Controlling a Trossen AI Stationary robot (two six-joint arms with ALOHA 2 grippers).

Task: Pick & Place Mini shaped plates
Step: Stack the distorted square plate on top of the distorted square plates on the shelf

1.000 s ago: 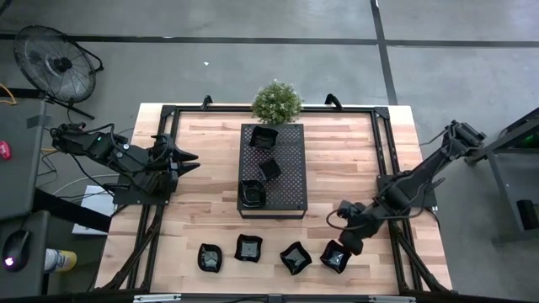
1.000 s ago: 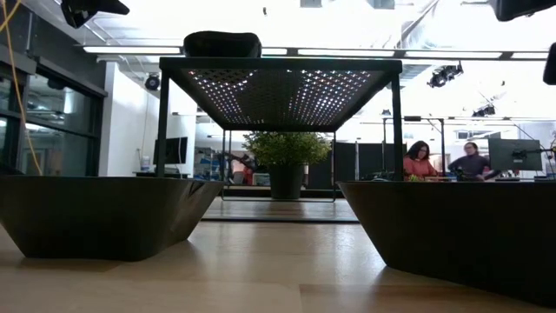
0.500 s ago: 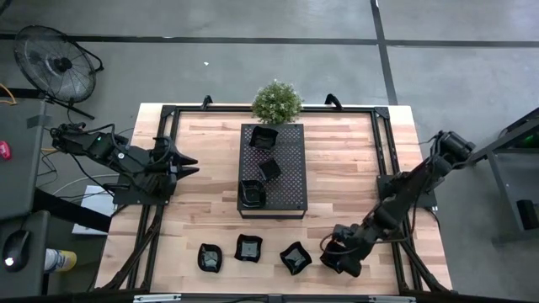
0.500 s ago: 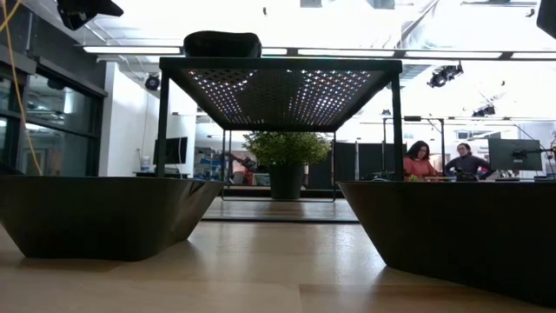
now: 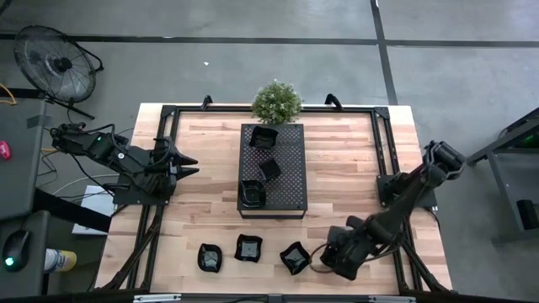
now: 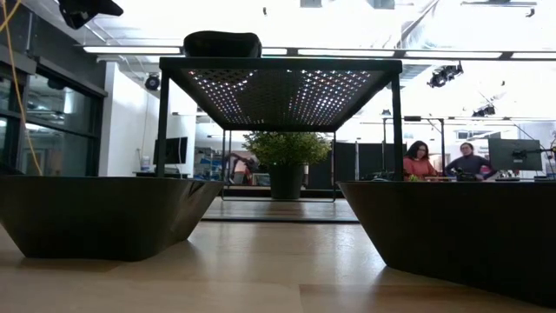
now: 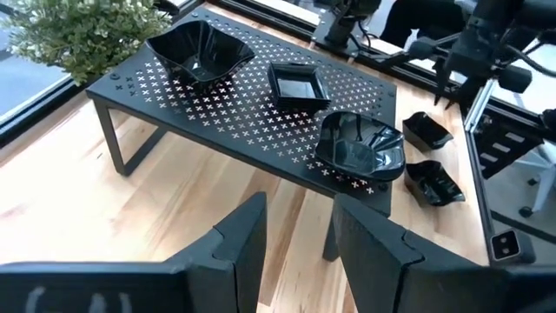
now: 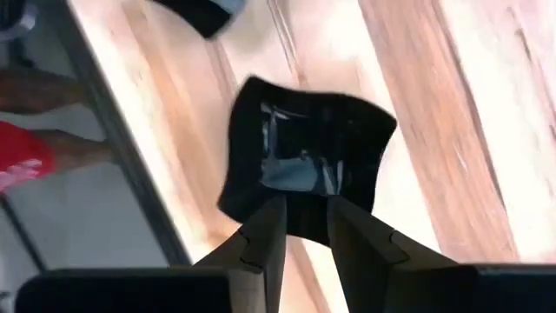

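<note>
The jaws of the right gripper (image 8: 300, 228) hover over a wavy black plate (image 8: 304, 156) – its bowl sits just past the tips. The left gripper (image 7: 300, 228) waits apart, jaws spread.

From overhead we looked straight down on the whole table (image 5: 337, 160); at tabletop height we faced the room. Both shared the perforated tray (image 5: 282, 181) with the left wrist's close view

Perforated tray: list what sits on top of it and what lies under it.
On the tray sit three black dishes: wavy, square and round. From above, the space beneath is covered; the left wrist view shows bare wood there.
</note>
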